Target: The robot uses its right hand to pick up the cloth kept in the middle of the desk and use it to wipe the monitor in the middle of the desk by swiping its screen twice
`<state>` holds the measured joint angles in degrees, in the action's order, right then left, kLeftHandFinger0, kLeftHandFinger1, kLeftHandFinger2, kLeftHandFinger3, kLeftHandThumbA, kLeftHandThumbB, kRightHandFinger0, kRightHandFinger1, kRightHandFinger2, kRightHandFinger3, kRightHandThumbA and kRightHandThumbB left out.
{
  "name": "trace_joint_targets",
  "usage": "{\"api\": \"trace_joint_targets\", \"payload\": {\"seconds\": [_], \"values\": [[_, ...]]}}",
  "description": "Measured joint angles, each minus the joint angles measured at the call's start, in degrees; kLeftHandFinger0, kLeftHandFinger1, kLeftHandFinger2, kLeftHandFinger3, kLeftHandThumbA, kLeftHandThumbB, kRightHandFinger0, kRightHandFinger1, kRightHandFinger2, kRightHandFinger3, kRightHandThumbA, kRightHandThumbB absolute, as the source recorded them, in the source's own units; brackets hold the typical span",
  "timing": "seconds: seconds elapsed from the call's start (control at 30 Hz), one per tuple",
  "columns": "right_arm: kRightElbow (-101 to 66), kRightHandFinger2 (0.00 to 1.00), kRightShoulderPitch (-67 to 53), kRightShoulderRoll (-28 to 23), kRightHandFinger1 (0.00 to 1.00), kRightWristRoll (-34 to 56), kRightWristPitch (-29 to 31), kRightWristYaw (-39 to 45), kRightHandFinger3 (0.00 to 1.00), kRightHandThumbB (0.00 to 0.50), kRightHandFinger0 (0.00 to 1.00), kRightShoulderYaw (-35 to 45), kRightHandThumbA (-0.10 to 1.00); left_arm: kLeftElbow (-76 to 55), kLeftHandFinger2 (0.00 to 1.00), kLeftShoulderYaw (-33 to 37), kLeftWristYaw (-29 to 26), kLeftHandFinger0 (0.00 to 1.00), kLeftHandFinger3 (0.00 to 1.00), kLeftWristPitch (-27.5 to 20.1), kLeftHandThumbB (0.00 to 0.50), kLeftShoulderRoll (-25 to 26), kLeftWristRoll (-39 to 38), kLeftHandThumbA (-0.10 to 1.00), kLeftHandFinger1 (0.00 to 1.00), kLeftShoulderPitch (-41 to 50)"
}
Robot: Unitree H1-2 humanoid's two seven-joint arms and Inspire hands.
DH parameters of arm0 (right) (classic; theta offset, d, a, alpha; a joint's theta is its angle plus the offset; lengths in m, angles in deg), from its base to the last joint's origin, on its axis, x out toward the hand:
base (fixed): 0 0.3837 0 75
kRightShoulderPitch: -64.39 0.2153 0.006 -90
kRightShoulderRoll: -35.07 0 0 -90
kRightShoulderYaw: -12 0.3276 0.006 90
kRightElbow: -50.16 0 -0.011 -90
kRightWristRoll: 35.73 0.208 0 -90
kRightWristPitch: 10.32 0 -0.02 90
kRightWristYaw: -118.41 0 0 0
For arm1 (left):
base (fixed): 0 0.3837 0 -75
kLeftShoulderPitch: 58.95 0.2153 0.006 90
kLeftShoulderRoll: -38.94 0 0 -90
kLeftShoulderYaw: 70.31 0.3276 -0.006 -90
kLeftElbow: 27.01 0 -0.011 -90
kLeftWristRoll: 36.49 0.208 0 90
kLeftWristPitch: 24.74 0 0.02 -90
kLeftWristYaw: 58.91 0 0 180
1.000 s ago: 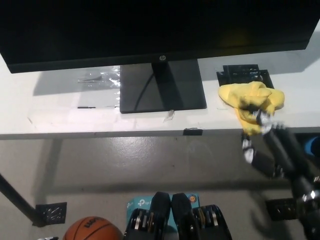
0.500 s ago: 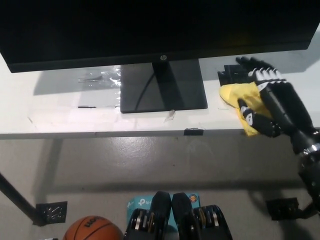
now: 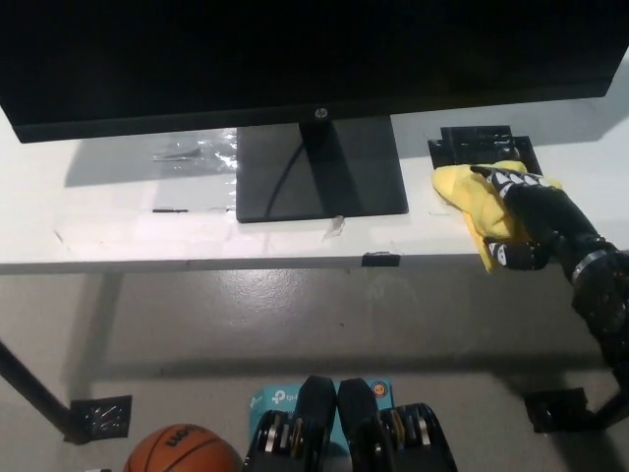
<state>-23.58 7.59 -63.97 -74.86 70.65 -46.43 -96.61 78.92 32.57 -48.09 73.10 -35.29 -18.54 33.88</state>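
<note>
Our right hand [image 3: 531,221] lies on the yellow cloth [image 3: 474,202] at the desk [image 3: 118,221] edge, fingers curling into it, though we cannot tell if they grip. Soft and light, it should bunch easily; we'd pinch its heaped middle. Beyond stands the monitor [image 3: 295,54].

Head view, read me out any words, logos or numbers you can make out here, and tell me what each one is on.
Round logo on the monitor's lower bezel: "hp", small but readable.
"tp-link" on the teal box on the floor, partly hidden: only just readable.
Marking on the basketball: blurred, unreadable.
No text shows on the yellow cloth under the right hand.
</note>
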Motion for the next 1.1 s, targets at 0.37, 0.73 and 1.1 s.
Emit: {"api": "trace_joint_targets", "payload": {"seconds": [0.37,0.73,1.1], "values": [[3.4,1.0,1.5,-1.2,1.0,-1.2,-1.6,2.0,1.0,0.0,0.94,-2.3,-0.1,-0.1,0.99,-0.9,0.3,0.96,0.86,0.0,0.268,0.0,0.1,0.25,1.0,0.0],[3.2,0.46,2.6,-3.6,0.29,-3.8,0.7,-2.8,0.43,0.0,0.03,-4.0,-0.1,-0.8,1.0,-1.2,0.7,0.97,0.86,0.2,0.261,0.0,0.2,0.25,1.0,0.3],[4.3,0.44,0.8,-1.3,0.25,-4.0,5.5,-12.0,0.34,0.0,0.0,-3.0,-0.1,-1.0,0.99,-1.3,0.9,0.96,0.87,0.3,0.267,0.0,0.3,0.29,1.0,0.3]]}}
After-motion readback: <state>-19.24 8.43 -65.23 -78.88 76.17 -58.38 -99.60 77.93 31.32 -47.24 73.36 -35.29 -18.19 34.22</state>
